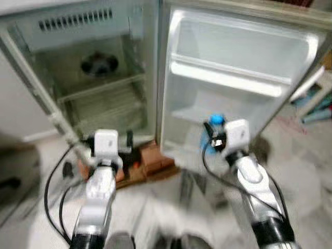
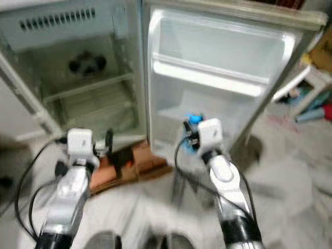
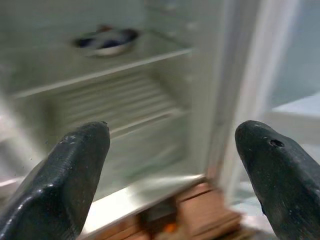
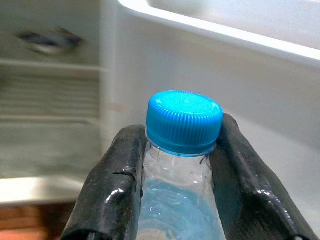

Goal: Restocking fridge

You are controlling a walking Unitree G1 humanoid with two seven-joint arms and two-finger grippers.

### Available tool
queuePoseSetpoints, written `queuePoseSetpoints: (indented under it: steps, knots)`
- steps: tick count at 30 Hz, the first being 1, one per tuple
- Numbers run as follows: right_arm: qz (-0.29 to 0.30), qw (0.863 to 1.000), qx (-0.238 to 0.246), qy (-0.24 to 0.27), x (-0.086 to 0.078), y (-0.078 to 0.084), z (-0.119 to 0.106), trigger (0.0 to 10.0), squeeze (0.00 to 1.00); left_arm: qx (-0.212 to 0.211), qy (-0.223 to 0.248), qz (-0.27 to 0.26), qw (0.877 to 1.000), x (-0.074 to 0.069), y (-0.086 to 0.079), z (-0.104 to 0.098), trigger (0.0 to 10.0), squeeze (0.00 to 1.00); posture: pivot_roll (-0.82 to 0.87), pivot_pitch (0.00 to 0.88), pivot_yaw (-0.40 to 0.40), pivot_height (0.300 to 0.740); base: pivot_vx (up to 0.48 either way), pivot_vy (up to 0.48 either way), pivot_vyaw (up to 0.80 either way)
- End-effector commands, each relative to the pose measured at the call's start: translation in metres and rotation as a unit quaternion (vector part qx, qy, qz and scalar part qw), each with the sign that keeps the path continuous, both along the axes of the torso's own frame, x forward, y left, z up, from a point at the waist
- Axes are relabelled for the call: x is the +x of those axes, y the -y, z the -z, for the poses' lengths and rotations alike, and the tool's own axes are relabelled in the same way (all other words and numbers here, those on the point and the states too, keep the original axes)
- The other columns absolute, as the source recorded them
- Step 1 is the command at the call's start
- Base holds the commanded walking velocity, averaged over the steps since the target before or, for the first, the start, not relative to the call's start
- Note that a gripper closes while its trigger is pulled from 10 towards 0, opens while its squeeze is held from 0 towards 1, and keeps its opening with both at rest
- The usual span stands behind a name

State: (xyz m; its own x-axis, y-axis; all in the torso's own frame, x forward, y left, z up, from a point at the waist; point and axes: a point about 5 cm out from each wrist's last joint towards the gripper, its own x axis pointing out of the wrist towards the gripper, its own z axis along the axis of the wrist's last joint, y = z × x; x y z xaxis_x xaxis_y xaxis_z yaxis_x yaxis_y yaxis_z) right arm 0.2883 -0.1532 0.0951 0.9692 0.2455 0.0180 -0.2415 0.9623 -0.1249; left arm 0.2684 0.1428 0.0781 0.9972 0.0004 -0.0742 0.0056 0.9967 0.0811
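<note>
- The right gripper [image 4: 175, 170] is clamped on the neck of a clear water bottle [image 4: 177, 200] with a blue cap [image 4: 184, 120], centre right of the head view, in front of the open fridge door [image 1: 244, 78].
- The left gripper [image 3: 172, 165], fingers apart, sits lower left, facing the fridge [image 1: 98, 98] interior.
- A dark bowl [image 1: 98, 64] rests on the upper shelf [image 1: 101, 88].

Probably a home: small open fridge [image 1: 104, 78] on bricks [image 1: 150, 163].

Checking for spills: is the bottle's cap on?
On. The blue cap sits on the bottle gripped by the right gripper.
</note>
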Motion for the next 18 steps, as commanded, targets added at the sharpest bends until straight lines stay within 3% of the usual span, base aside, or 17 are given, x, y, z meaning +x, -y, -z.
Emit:
queuePoseSetpoints:
  steps: [1,7,11,16,18]
  knots:
    - [-0.026,0.999,0.011,0.019,0.0021,-0.0174,-0.0083,10.0,0.00,0.010,-0.014,-0.022,1.000,-0.0043,-0.0168,0.0052,10.0,0.00,0.04,0.085,-0.052,0.740,0.285,0.386,-0.80]
    - [-0.024,1.000,0.000,0.020,0.0037,-0.0167,-0.0087,10.0,0.00,0.006,-0.013,-0.018,1.000,-0.0024,-0.0156,0.0042,10.0,0.00,0.05,0.092,-0.059,0.740,0.247,0.411,-0.80]
    - [-0.025,0.999,-0.006,0.030,0.0096,-0.0181,-0.0162,10.0,0.00,0.008,-0.008,-0.012,1.000,0.0021,-0.0170,-0.0008,10.0,0.00,0.05,0.112,-0.050,0.740,0.000,0.329,-0.80]
    - [-0.022,0.999,-0.005,0.032,0.0102,-0.0184,-0.0170,10.0,0.00,0.010,-0.006,-0.009,1.000,0.0028,-0.0185,-0.0038,10.0,0.00,0.05,0.122,-0.041,0.740,0.000,0.000,-0.74]
    - [-0.020,0.999,-0.003,0.029,0.0082,-0.0189,-0.0142,10.0,0.00,0.011,-0.006,-0.008,1.000,0.0028,-0.0190,-0.0040,10.0,0.00,0.05,0.122,-0.041,0.740,0.000,0.000,0.00]
